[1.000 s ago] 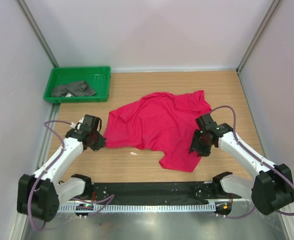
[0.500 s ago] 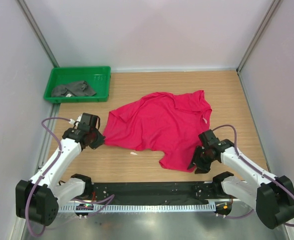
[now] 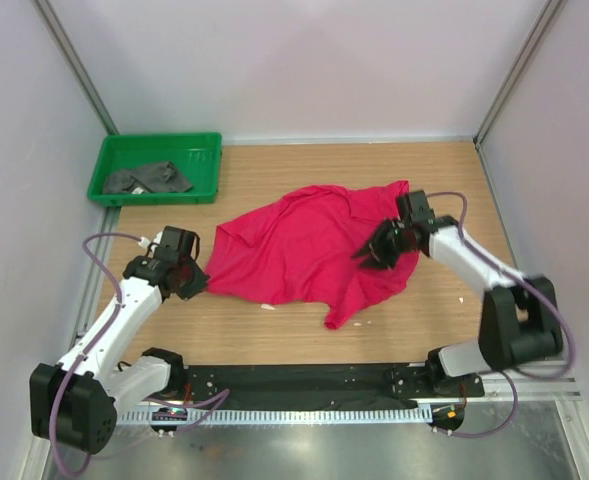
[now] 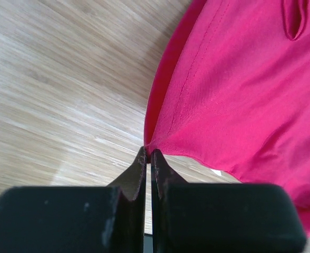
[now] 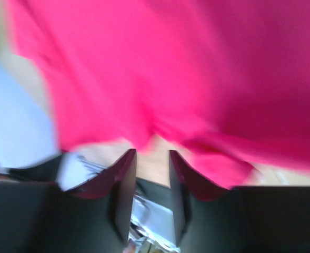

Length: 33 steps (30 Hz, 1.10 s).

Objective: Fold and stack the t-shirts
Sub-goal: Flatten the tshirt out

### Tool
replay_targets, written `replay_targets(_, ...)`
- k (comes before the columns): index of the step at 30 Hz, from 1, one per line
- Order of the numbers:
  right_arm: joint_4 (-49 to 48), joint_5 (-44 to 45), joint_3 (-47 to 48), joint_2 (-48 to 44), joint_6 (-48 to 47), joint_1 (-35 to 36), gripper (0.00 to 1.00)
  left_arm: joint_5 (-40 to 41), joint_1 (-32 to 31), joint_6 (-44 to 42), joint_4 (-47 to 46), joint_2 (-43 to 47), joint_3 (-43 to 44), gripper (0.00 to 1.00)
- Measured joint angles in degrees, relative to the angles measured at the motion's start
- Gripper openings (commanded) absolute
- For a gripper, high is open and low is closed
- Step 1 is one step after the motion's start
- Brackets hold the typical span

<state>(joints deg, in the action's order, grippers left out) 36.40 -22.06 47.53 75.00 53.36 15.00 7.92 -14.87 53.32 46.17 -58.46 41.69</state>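
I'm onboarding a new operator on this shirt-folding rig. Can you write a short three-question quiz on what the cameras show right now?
1. True or false: the dark grey t-shirt lies inside the green tray.
2. The left gripper is shut on: A) an edge of the red t-shirt; B) the rim of the green tray; C) nothing at all.
3. Fill in: the red t-shirt lies crumpled, not folded, on the wooden ____.

Key: 1 true; 2 A; 3 table.
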Motion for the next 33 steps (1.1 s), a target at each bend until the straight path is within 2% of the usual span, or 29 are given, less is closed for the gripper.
replay_targets(2,-5.7,-4.0,8.4,10.6,0.3,-2.7,0.45,0.1,0.0,-0.4,0.0,0.0,0.3,0.00)
replay_targets(4,-7.6,-6.5,15.3,17.1,-1.1,-4.3,0.53,0.2,0.0,-1.1,0.0,0.0,0.4,0.00)
replay_targets(7,-4.8,-5.9,18.9,17.0,-6.6,-4.8,0.57,0.8,0.0,-2.2,0.1,0.0,0.9,0.00)
replay_targets(10,-1.8,-6.1,18.6,12.8,-11.8,-4.6,0.53,1.1,0.0,-3.8,0.4,0.0,1.8,0.00)
replay_targets(12,-0.5,-6.2,16.8,10.1,-15.1,-4.4,0.50,1.0,0.0,-4.9,0.3,0.0,2.4,0.00)
replay_targets(14,1.3,-5.7,12.7,7.5,-18.1,-4.2,0.38,0.8,0.0,-5.9,0.2,0.0,2.6,0.00)
replay_targets(16,3.1,-5.2,7.5,4.9,-19.7,-4.1,0.34,0.2,0.0,-6.3,0.1,0.0,2.6,0.00)
replay_targets(20,5.2,-4.3,-3.4,0.9,-20.3,-3.9,0.40,-1.3,0.0,-7.1,-0.3,-0.3,2.5,0.00)
replay_targets(33,-6.0,-5.4,-11.8,1.5,-13.5,-3.9,0.38,-3.9,0.0,-7.1,-2.3,-2.2,2.3,0.00)
